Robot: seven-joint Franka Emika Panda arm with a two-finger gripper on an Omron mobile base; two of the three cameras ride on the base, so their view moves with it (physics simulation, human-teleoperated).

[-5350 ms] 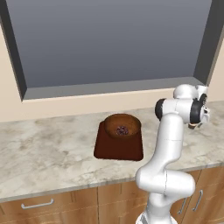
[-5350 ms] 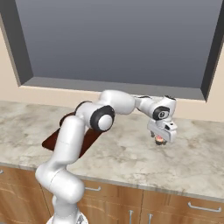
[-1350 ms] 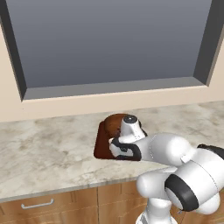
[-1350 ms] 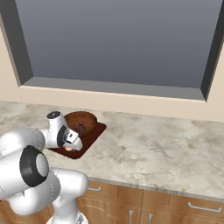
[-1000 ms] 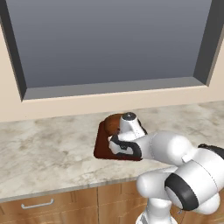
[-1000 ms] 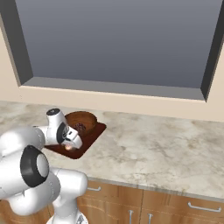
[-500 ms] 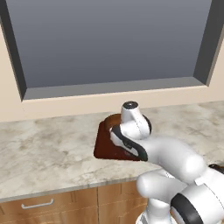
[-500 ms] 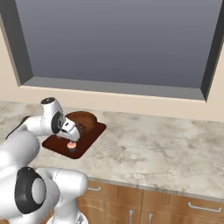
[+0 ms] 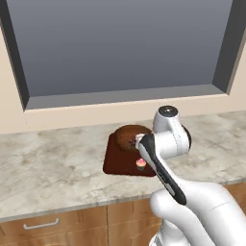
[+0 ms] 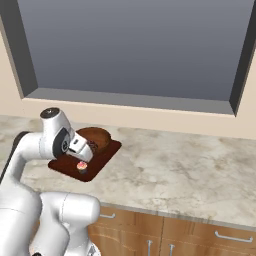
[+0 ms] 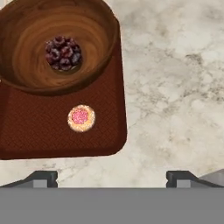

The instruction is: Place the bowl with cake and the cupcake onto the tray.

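Now, from the left base view, I am looking over my arm at the tray [image 9: 115,163] lying on the marble bench [image 9: 53,163], with the bowl with cake [image 9: 129,137] sitting on its far part and the cupcake [image 9: 141,164] standing on its near part, just beside my forearm. From the right base view, I am seeing the same layout: the tray [image 10: 102,155] is carrying the bowl with cake [image 10: 97,137] at the back and the cupcake [image 10: 82,166] at its front, with my tool [image 10: 82,150] hanging above them. From the hand view, I am looking down on the bowl with cake [image 11: 30,52], the cupcake [image 11: 81,118] standing apart from it, and the tray [image 11: 35,140] under both; my tool [image 11: 112,177] is standing with its tips wide apart, gripping nothing. Both things are resting on the tray, so I am judging the placing step as done; what I am expecting next is only to lift clear without brushing the cupcake.
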